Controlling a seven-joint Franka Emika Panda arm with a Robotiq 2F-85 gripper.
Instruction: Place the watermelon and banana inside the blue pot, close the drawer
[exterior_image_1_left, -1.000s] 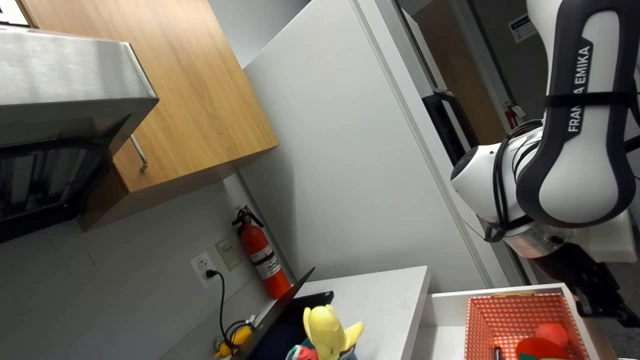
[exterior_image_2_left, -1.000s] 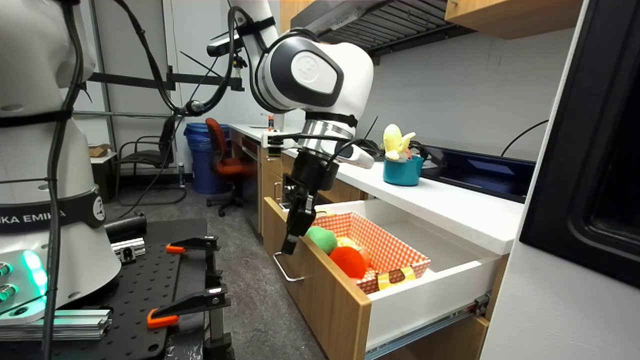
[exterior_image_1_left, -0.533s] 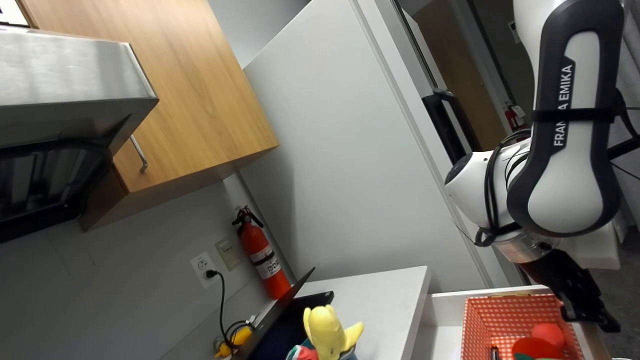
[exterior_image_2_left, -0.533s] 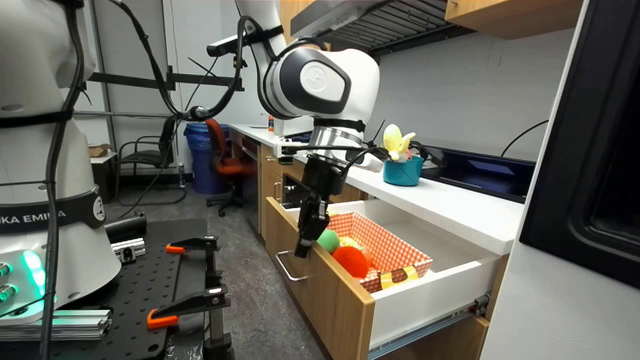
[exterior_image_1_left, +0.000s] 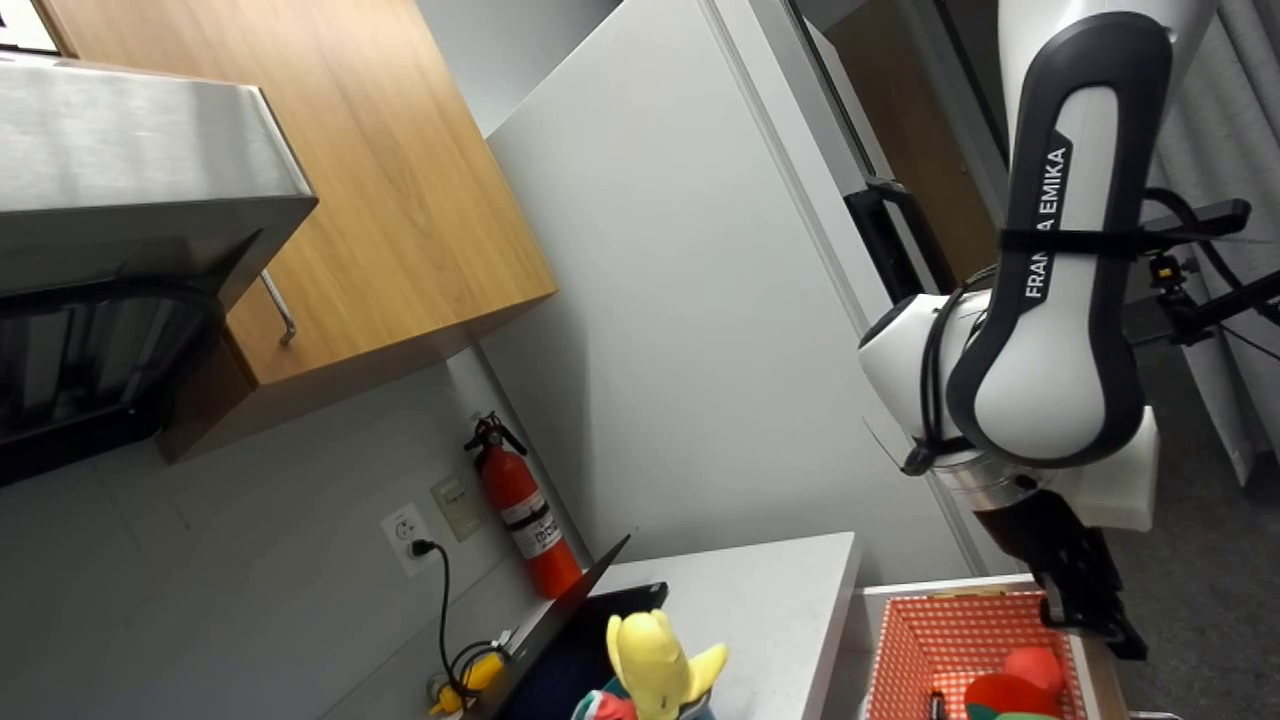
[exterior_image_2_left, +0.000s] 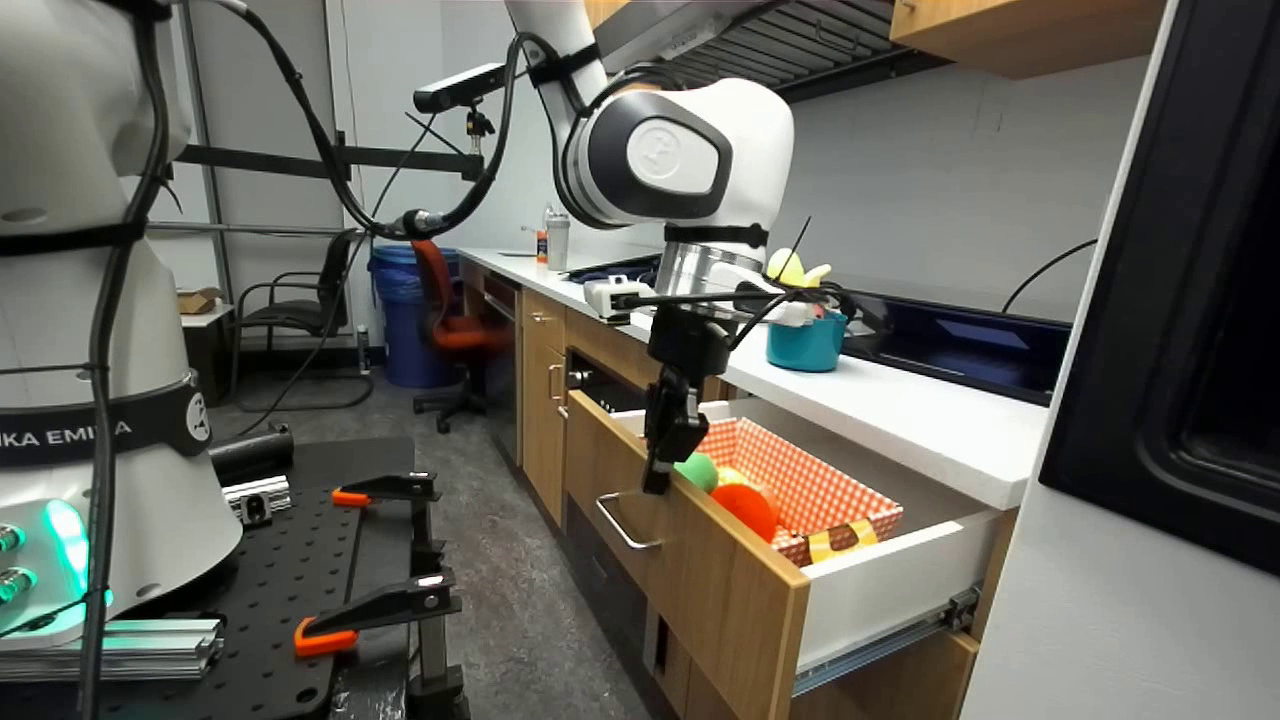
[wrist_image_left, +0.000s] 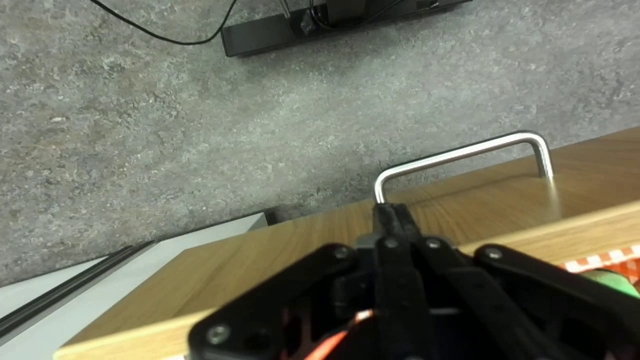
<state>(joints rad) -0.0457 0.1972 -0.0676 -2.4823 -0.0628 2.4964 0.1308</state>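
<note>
The drawer (exterior_image_2_left: 725, 590) stands partly pulled out, with a wooden front and white sides. My gripper (wrist_image_left: 392, 206) is shut, fingertips together with nothing between them. In an exterior view the gripper (exterior_image_2_left: 656, 480) points down along the outer face of the drawer front, seemingly pressed against it. In the wrist view the tips lie by one end of the metal handle (wrist_image_left: 460, 152). On the counter stands the blue pot (exterior_image_2_left: 805, 345). The yellow banana (exterior_image_1_left: 655, 665) sticks up out of it, and beside it shows the watermelon (exterior_image_1_left: 607, 706), red with a green edge, mostly cut off by the frame.
A red-checked basket (exterior_image_2_left: 800, 470) sits in the drawer, holding a red thing (exterior_image_2_left: 745, 510), a green thing (exterior_image_2_left: 697, 470) and others. The white counter (exterior_image_2_left: 900, 420) runs above the drawer, a black slab (exterior_image_2_left: 960, 345) on it. A microwave-like dark panel (exterior_image_2_left: 1180, 300) stands close by.
My gripper has moved toward the counter, still shut, and the drawer with its basket has slid inward along with it. The pot and fruit have stayed in place.
</note>
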